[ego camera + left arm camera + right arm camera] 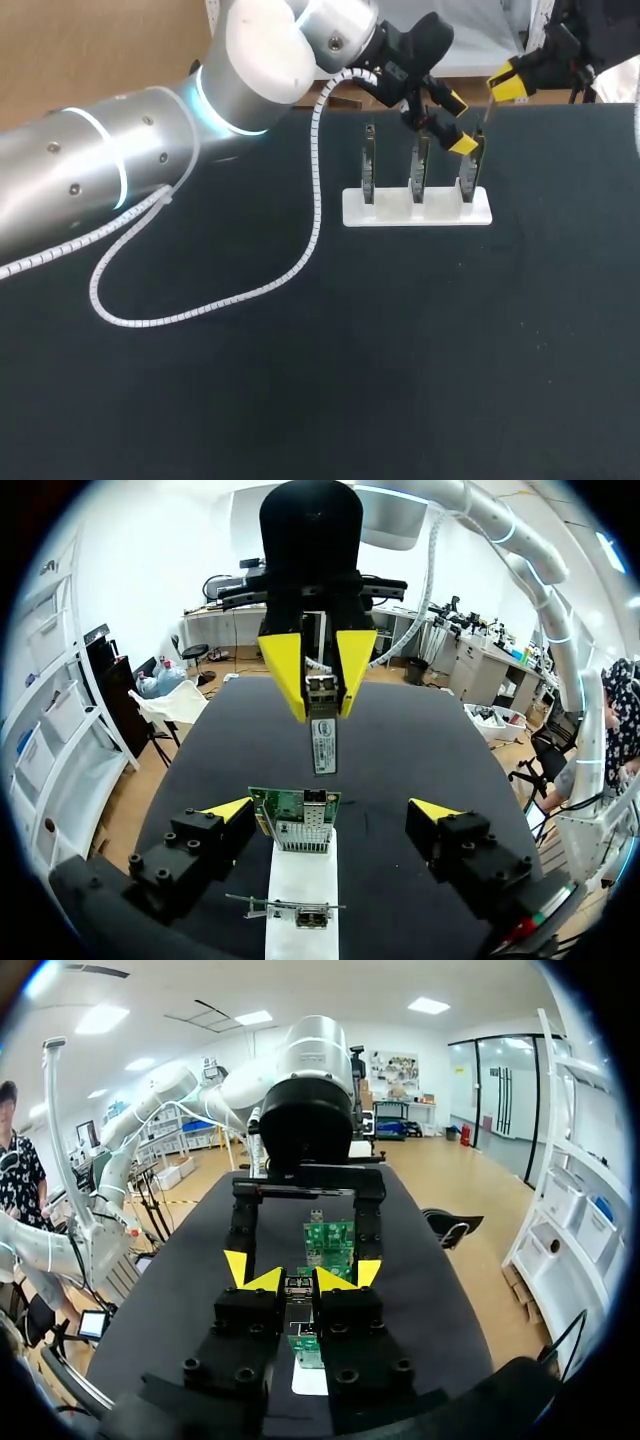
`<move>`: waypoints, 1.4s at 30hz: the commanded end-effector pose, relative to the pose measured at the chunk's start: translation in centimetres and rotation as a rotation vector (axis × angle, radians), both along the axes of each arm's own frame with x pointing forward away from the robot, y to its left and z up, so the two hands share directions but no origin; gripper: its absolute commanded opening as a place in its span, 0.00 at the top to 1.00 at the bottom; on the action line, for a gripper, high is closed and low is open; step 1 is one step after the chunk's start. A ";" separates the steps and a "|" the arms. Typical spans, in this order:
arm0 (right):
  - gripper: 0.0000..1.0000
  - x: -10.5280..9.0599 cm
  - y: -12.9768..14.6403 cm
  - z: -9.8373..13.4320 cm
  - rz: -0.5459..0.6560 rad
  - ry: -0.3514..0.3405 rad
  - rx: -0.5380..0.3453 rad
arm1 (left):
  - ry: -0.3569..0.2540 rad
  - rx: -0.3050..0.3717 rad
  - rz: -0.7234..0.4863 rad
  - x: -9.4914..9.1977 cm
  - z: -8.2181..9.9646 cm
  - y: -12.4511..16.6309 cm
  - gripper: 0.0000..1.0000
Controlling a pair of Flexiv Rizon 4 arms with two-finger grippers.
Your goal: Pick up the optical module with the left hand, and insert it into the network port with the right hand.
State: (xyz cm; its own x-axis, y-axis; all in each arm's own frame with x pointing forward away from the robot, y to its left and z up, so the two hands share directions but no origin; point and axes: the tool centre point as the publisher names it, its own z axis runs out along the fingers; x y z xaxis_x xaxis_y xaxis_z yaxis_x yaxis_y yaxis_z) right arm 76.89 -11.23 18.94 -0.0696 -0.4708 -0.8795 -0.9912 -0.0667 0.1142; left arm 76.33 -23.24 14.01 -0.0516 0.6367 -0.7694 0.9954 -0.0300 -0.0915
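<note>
Black table (300, 400); left tool (332, 807) agape; right tool (321, 702) tight on module (322, 746), clearest wrist-side.

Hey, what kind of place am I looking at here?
Likely a robot electronics bench: a black table, circuit boards standing in a white holder, and the right gripper holding an optical module.

— Could you see the module (298, 1292) from the right wrist?
— Barely. Your right gripper (298, 1278) hid most of it, and most of the near board (306, 1349). Overhead, the module was visible as a thin strip.
</note>
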 end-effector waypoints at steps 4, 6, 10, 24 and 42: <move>1.00 0.3 0.0 -0.6 0.003 0.012 -0.005 | 0.001 0.003 -0.002 0.1 0.0 -0.1 0.00; 1.00 0.3 0.0 -0.7 0.006 0.008 -0.013 | 0.001 0.003 -0.002 0.1 0.0 -0.1 0.00; 1.00 0.2 0.0 -1.0 0.011 0.002 -0.023 | 0.001 0.003 -0.002 0.1 0.0 -0.1 0.00; 1.00 0.0 0.6 -1.2 0.006 0.003 -0.029 | 0.001 0.003 -0.002 0.1 0.0 -0.1 0.00; 1.00 0.2 0.8 -1.7 0.009 -0.001 -0.047 | 0.001 0.003 -0.002 0.1 0.0 -0.1 0.00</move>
State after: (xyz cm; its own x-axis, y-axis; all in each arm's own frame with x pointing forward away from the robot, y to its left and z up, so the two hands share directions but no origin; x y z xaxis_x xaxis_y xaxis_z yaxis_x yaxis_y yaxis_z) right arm 76.99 -10.63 17.28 -0.0690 -0.5064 -0.8595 -0.9903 -0.0694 0.1203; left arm 76.33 -23.24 14.01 -0.0513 0.6367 -0.7694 0.9954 -0.0301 -0.0913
